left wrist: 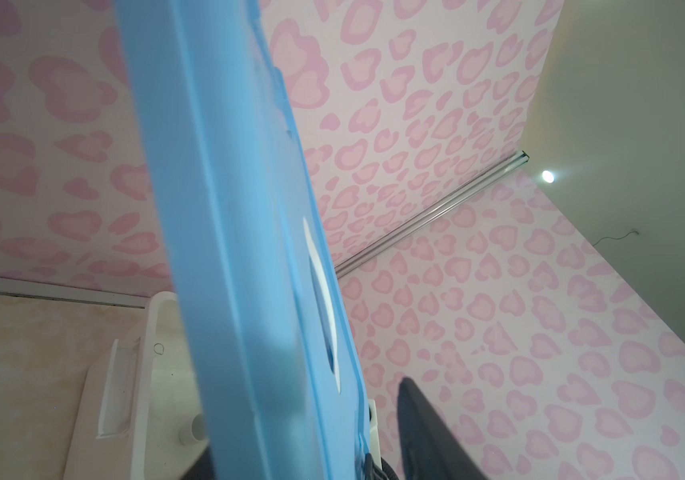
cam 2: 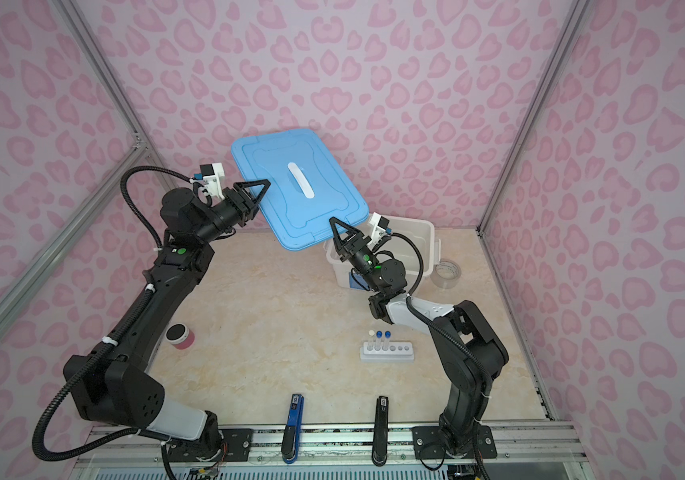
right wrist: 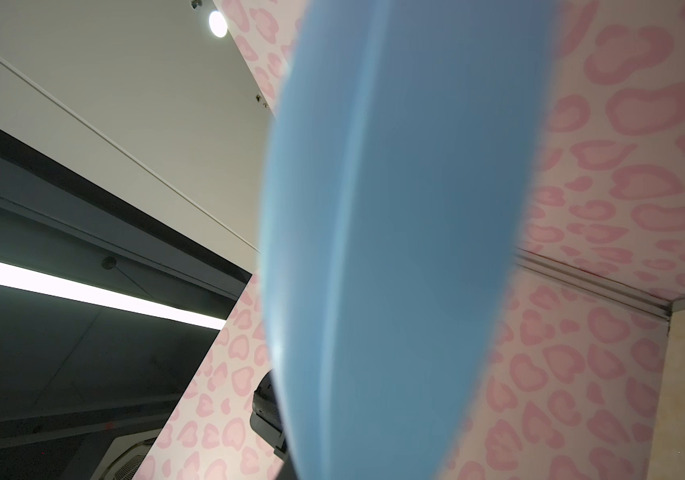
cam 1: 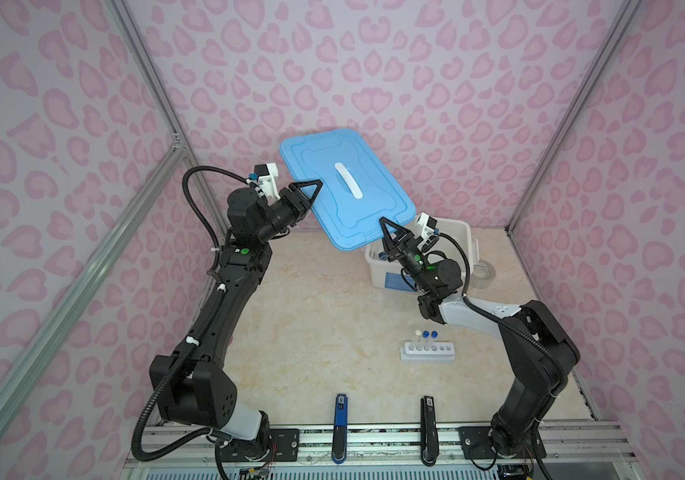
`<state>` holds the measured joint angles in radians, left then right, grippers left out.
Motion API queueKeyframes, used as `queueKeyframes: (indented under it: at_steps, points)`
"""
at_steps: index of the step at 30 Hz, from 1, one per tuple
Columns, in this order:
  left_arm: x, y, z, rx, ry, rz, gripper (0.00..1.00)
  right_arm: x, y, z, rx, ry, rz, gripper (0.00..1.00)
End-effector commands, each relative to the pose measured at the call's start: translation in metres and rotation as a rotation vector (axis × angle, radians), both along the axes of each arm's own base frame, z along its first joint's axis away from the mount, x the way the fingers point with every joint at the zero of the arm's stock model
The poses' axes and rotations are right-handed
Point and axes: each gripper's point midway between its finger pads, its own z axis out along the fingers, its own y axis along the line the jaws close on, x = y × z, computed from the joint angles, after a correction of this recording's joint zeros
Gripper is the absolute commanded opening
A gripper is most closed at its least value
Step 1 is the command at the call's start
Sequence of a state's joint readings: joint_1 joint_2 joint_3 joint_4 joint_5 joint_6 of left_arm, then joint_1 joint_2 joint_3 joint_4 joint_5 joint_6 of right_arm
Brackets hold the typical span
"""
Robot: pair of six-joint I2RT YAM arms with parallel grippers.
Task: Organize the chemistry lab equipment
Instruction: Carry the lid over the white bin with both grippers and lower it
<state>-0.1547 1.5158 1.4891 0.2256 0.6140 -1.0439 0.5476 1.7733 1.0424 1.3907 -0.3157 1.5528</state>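
Note:
A blue lid [cam 1: 345, 187] [cam 2: 295, 183] hangs tilted in the air above the open white bin [cam 1: 463, 232]. My right gripper [cam 1: 386, 226] is shut on the lid's near edge; one pad [right wrist: 266, 405] presses against the blue plastic. My left gripper [cam 1: 311, 195] is open astride the lid's left edge, and one finger [left wrist: 419, 419] stands apart from the lid [left wrist: 228, 208]. A small white cup [left wrist: 191, 428] lies inside the bin. The white rack [cam 1: 428, 351] stands on the table, holding three capped tubes [cam 1: 426, 333], one white-capped and two blue-capped.
A clear tape roll [cam 1: 484, 272] lies right of the bin. A pink jar with a black lid [cam 2: 180, 336] stands by the left arm. A blue holder [cam 1: 340, 428] and a black holder [cam 1: 429, 430] sit at the front edge. Patterned walls enclose the table.

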Motion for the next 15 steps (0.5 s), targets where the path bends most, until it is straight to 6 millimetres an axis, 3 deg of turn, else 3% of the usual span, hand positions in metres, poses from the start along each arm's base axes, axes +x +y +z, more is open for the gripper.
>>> queueKeyframes:
  at_steps: [1,6,15]
  points:
    - [-0.010,-0.003,0.014,0.032,-0.094,-0.024,0.71,0.003,-0.006,0.000,-0.026,-0.011,-0.018,0.04]
    - [-0.012,0.001,-0.001,0.085,-0.075,-0.014,0.79,0.007,-0.023,0.012,-0.079,-0.028,-0.004,0.03]
    - [-0.005,0.033,-0.039,0.179,-0.006,0.047,0.86,0.005,-0.051,0.038,-0.265,-0.060,0.116,0.02]
